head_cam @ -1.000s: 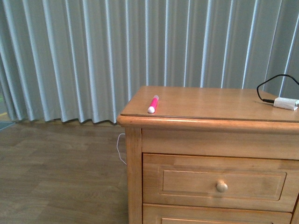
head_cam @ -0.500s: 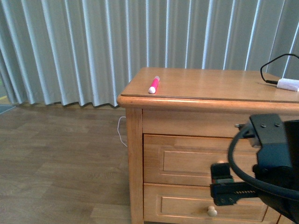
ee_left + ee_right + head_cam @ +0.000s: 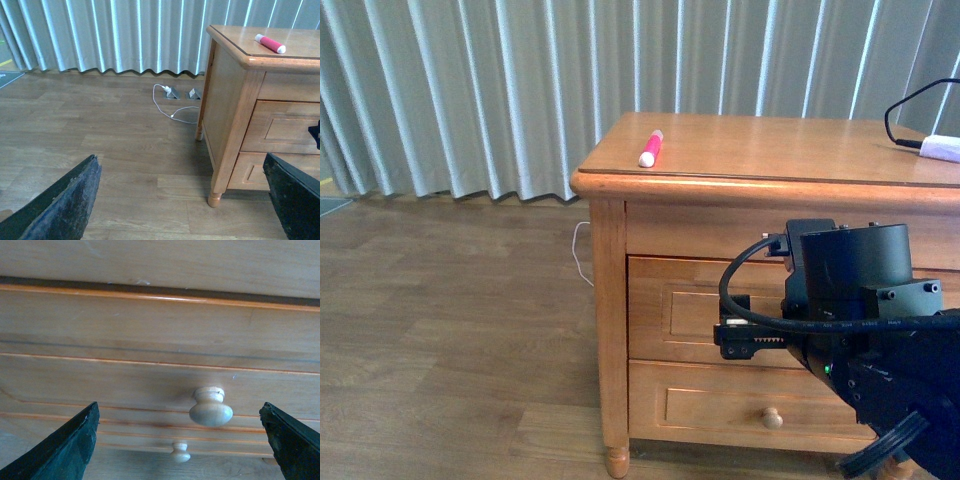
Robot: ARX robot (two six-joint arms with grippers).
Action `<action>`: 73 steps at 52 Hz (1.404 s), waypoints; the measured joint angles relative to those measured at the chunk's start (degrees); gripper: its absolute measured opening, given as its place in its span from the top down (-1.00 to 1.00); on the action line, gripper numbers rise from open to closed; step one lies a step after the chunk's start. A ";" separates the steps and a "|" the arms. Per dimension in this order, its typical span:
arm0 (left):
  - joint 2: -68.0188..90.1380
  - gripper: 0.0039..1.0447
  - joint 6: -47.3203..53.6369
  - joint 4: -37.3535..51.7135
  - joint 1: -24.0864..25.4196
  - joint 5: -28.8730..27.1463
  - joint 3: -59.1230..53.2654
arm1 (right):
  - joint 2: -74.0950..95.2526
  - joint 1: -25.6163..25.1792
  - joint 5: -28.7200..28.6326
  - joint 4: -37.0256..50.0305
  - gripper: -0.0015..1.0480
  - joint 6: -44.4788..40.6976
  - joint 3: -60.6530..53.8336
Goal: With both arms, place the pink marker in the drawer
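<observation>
The pink marker (image 3: 650,148) lies near the front left corner of the nightstand top (image 3: 770,150); the left wrist view also shows the marker (image 3: 270,43). The drawer (image 3: 670,310) is closed. My right arm (image 3: 860,310) hangs in front of it and hides its knob in the front view. In the right wrist view the right gripper (image 3: 179,406) is open, facing the drawer (image 3: 125,375), with the round knob (image 3: 211,406) between its fingers and not touched. The left gripper (image 3: 180,159) is open over the floor, left of the nightstand and holding nothing.
A white adapter with a black cable (image 3: 942,148) lies at the top's far right. The lower drawer (image 3: 700,400) has a small knob (image 3: 772,418). Curtains (image 3: 470,90) hang behind. A white cable (image 3: 172,102) trails on the wooden floor (image 3: 440,350) beside the nightstand leg (image 3: 215,199).
My right arm came into the front view from the lower right and has risen in front of the drawer, now covering its knob. The nightstand now shows higher and more fully.
</observation>
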 joint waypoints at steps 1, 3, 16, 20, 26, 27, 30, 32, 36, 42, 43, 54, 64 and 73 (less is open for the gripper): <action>0.00 -0.88 0.00 0.00 0.00 0.00 0.00 | 0.26 -0.24 0.00 -0.07 -0.83 0.00 0.33; 0.00 -0.88 0.00 0.00 0.00 0.00 0.00 | 0.79 -0.72 0.00 -0.24 -0.83 0.00 0.92; 0.00 -0.88 0.02 0.00 0.00 0.00 0.00 | 2.43 -1.77 -0.28 -0.76 -0.83 -0.17 1.92; 0.00 -0.88 0.02 0.00 0.00 0.00 0.00 | 2.54 -1.75 -0.22 -0.72 -0.83 -0.17 2.08; 0.00 -0.88 0.00 0.00 0.00 0.00 0.00 | 2.71 -1.66 -0.33 -0.63 -0.66 -0.15 2.25; 0.00 -0.88 0.02 0.00 0.00 0.00 0.00 | 2.80 -1.60 -0.31 -0.66 -0.59 -0.15 2.32; 0.00 -0.88 0.02 0.00 0.00 0.02 0.00 | 2.95 -1.53 -0.17 -0.76 -0.42 -0.09 2.47; 0.00 -0.88 0.02 0.00 0.00 0.00 0.00 | 3.06 -1.51 -0.11 -0.81 -0.32 -0.02 2.56; 0.00 -0.88 0.02 0.00 0.00 0.00 0.00 | 3.13 -1.51 -0.07 -0.87 -0.12 -0.02 2.58; 0.00 -0.88 0.02 0.00 0.00 0.02 0.00 | 3.13 -1.51 -0.07 -0.87 0.21 -0.02 2.58; 0.00 -0.88 0.00 0.00 0.00 0.00 0.00 | 3.13 -1.51 0.02 -0.87 0.28 -0.07 2.58; 0.00 -0.88 0.02 0.00 0.00 0.00 0.00 | 2.82 -1.60 0.35 -2.67 0.56 0.83 2.58; 0.00 -0.88 0.02 0.00 0.00 0.00 0.00 | 1.95 -1.88 -1.64 -2.71 0.57 2.05 1.36; 0.00 -0.88 0.02 0.00 0.00 0.00 0.00 | -0.81 -1.92 -4.11 -0.24 0.60 3.56 -3.89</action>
